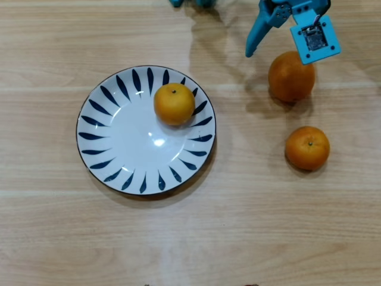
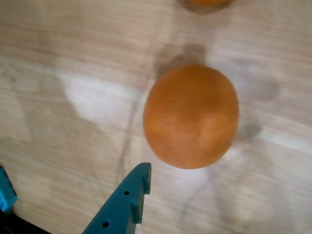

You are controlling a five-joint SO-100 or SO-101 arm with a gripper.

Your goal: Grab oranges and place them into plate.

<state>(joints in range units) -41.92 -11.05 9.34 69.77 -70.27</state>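
In the overhead view, a pale wooden desk (image 1: 53,238) carries a plate (image 1: 113,137) left of centre and three oranges. One yellowish orange (image 1: 174,103) lies inside the plate, on its upper right part against the blue strokes of the rim. The big orange (image 1: 291,76) sits on bare desk to the right of the plate, well apart from it, and a small orange (image 1: 307,148) sits below it, near but not touching. Nothing lies between these two fruits and the plate. The teal tool (image 1: 280,39) comes in from the top edge, just above the big orange; one pointed finger (image 1: 257,36) slants down to the left, and a square block (image 1: 315,37) overlaps the fruit's upper right edge. The jaws stand spread and hold nothing; whether the block touches the fruit cannot be told.

In the wrist view, the big orange (image 2: 191,116) fills the centre, resting on the desk (image 2: 73,58). One teal fingertip (image 2: 131,195) rises from the bottom edge, just below and left of the fruit, apart from it. A sliver of another orange (image 2: 204,2) shows at the top edge.
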